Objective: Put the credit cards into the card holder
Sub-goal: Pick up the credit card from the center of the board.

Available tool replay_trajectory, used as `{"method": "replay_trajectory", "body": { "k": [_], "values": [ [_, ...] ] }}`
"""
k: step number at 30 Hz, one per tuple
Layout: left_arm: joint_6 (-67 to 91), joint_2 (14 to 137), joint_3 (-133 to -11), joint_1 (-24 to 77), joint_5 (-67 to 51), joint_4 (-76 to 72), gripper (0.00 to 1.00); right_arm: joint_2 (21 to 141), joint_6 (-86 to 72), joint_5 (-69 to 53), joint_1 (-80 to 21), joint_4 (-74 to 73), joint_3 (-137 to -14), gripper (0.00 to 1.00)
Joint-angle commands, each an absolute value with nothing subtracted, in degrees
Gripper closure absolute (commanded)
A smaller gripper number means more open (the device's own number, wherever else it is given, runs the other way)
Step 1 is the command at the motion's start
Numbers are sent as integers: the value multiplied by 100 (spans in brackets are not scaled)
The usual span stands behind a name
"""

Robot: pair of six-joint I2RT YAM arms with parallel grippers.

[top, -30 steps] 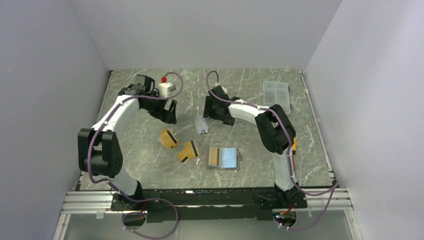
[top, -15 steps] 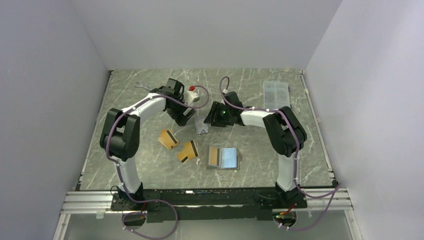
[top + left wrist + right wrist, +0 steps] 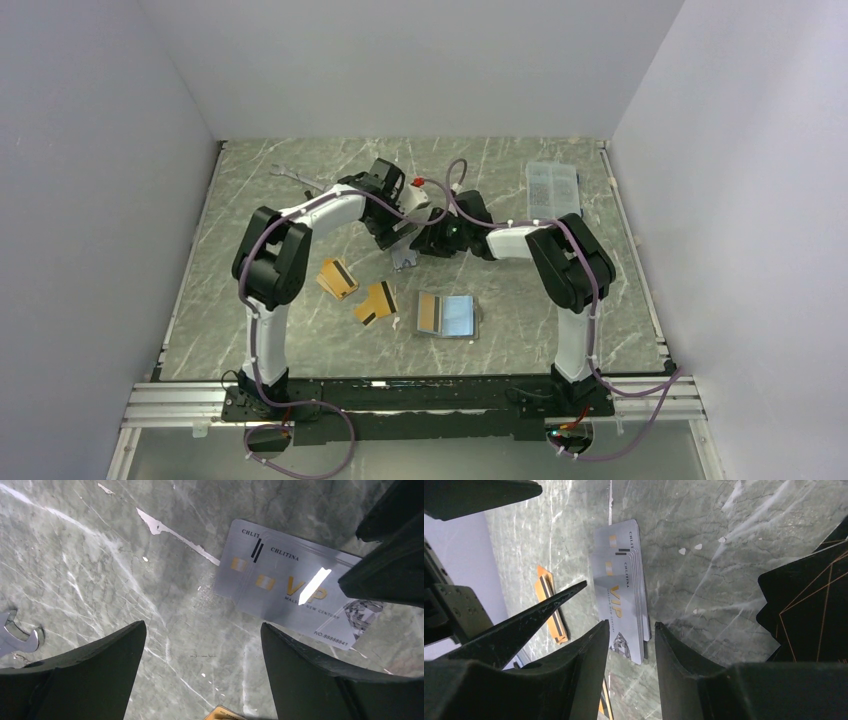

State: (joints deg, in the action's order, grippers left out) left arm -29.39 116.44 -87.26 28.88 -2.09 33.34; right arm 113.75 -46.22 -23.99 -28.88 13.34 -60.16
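Observation:
A stack of silver-grey credit cards (image 3: 403, 254) lies mid-table; it also shows in the left wrist view (image 3: 295, 590) and the right wrist view (image 3: 621, 585). Gold-orange credit cards (image 3: 337, 278) and a second gold pile (image 3: 375, 303) lie nearer on the left. The card holder (image 3: 458, 316) lies open with a gold card in its left sleeve. My left gripper (image 3: 392, 232) (image 3: 202, 630) is open and empty, just left of the silver stack. My right gripper (image 3: 425, 243) (image 3: 631, 627) is open with a narrow gap, empty, at the stack's right end.
A clear compartment box (image 3: 552, 185) sits at the back right. A wrench (image 3: 290, 175) (image 3: 15, 635) lies at the back left. A stack of black cards lies by the right gripper. The two grippers' fingers are very close together over the silver cards.
My left arm has swung from the back left to the right, up to the silver cards. My right gripper has moved only slightly beside the same stack.

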Motion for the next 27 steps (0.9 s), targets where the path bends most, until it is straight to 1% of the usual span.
{"method": "replay_trajectory", "body": {
  "k": [1, 18, 27],
  "values": [
    [-3062, 11769, -9014, 2957, -19, 3300, 9, 11619, -4704, -2418, -2792, 1362, -5644, 58],
    [-3035, 11878, -9148, 3075, -82, 3424, 9, 11869, -5063, -2753, -2733, 2110, -5209, 61],
    [-3023, 11623, -9090, 3076, -356, 3564, 9, 11860, -5020, -2667, -2733, 2030, -5139, 62]
  ]
}}
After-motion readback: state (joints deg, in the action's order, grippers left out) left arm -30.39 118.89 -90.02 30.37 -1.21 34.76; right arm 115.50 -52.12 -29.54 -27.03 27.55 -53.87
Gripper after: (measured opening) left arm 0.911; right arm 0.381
